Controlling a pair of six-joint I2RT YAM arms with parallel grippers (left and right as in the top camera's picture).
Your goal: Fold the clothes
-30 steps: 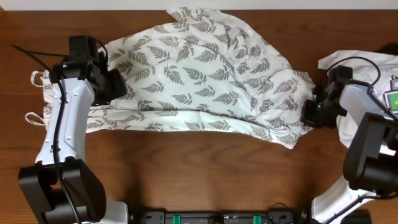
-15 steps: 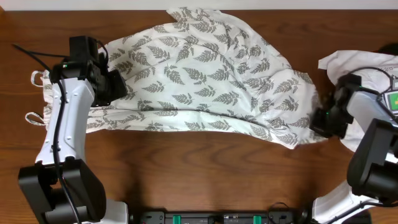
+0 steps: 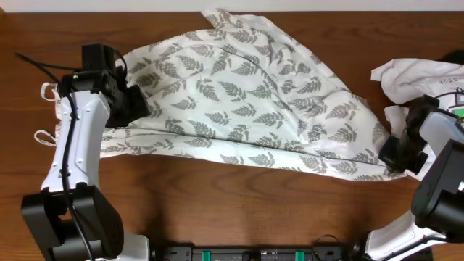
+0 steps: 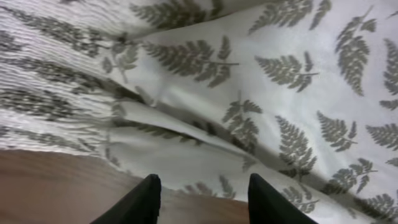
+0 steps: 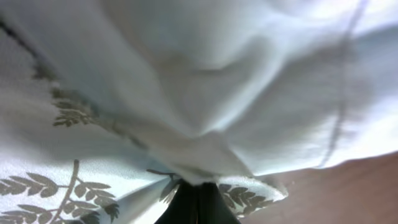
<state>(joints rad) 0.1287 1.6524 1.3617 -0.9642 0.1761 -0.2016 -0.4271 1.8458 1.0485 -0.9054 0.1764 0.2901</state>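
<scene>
The fern-print garment [image 3: 246, 101] lies spread on the wooden table [image 3: 217, 203] with its long axis running from one pincer to the other. Its strap loops [image 3: 42, 91] lie at the end under the left arm, and its lower corner is drawn out to the right arm.

The right gripper [image 5: 198, 199] is clamped on that corner. In the right wrist view the two fingers meet with a bunched fold of printed cloth pinched between them. The rest of the garment stretches away ahead of this pincer toward the other arm, with bare wood just off to one side.

The left gripper [image 4: 203, 182] stands partly parted and holds nothing. Its fingertips [image 4: 151, 186] are apart well above the garment's near hem, where the cloth meets the wood. The gathered, ribbed band [image 4: 43, 93] lies ahead of it and to one side, and the flatter printed panel lies ahead to the other.

So the cloth is anchored at one end only. The next fold probably turns on the left pincer taking the strap end, which only that arm is near. With both ends held, the garment could be carried across its long axis.

The plain white garment [image 3: 409, 72] lies just beyond the right pincer, near the held corner, and could be caught up with it.
</scene>
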